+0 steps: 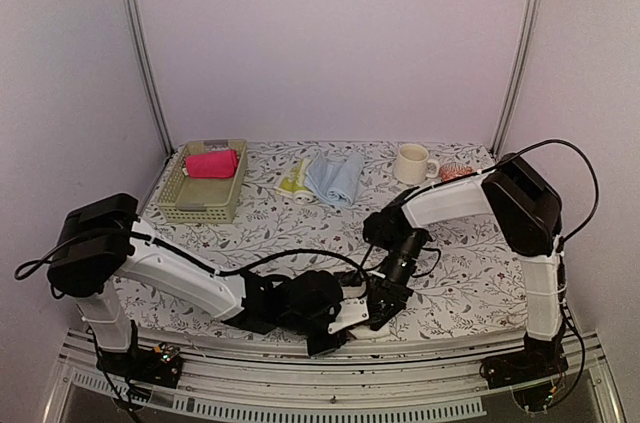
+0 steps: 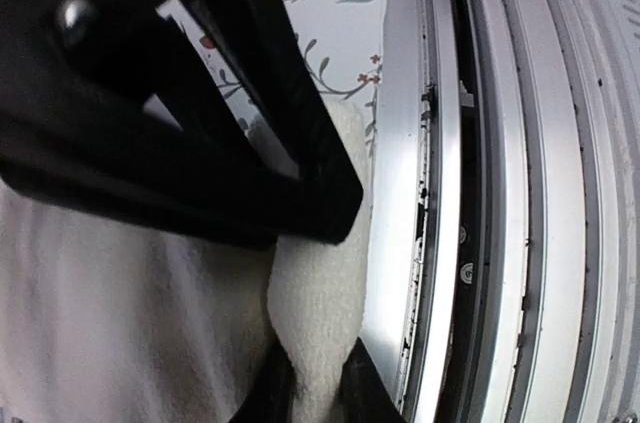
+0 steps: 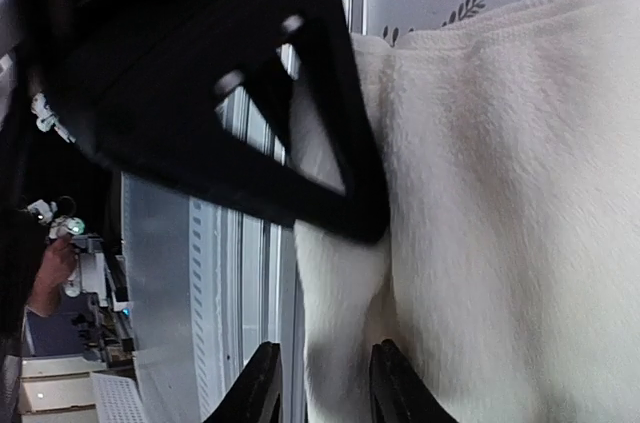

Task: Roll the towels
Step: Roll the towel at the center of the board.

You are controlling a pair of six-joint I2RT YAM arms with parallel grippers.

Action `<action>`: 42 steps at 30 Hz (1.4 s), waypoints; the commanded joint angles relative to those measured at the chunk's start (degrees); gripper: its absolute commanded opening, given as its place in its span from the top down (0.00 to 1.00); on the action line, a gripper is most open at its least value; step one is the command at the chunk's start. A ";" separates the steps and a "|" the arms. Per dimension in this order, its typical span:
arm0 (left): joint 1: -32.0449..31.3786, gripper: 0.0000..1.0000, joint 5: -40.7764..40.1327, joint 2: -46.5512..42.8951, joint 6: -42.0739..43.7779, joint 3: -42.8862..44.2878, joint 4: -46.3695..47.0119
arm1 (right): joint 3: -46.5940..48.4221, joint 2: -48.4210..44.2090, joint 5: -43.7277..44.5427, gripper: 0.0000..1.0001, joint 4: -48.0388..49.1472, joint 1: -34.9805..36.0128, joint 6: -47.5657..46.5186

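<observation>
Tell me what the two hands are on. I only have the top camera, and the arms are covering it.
Observer: Both are on the cream-white towel, which lies right beside the metal rail.
Operator: Is either one gripping it?
Observer: The left hand pinches a raised fold of the towel between its fingertips.
Operator: And the other?
Observer: The right hand straddles the towel's edge with its jaws apart. A sliver of the rail shows between one finger and the cloth.
</observation>
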 commanded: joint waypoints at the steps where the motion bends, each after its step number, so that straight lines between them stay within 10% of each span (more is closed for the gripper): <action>1: 3.97 1.00 9.63 0.02 -5.48 -1.05 -0.04 | -2.59 -12.20 5.18 0.66 3.26 -5.50 1.61; 12: 14.55 1.00 34.92 8.50 -17.70 1.82 -0.37 | -26.86 -43.46 29.53 0.60 31.50 -0.84 8.13; 21: 18.86 1.00 43.65 12.37 -25.17 1.28 3.92 | -32.77 -42.20 44.85 0.58 44.04 15.00 6.16; 33: 19.29 0.96 43.89 13.60 -25.95 1.71 2.93 | -33.05 -32.20 46.74 0.58 51.75 19.46 4.30; 42: 19.54 0.83 36.08 5.10 -20.64 -1.49 -0.96 | -30.97 -27.72 39.71 0.91 44.67 18.74 4.89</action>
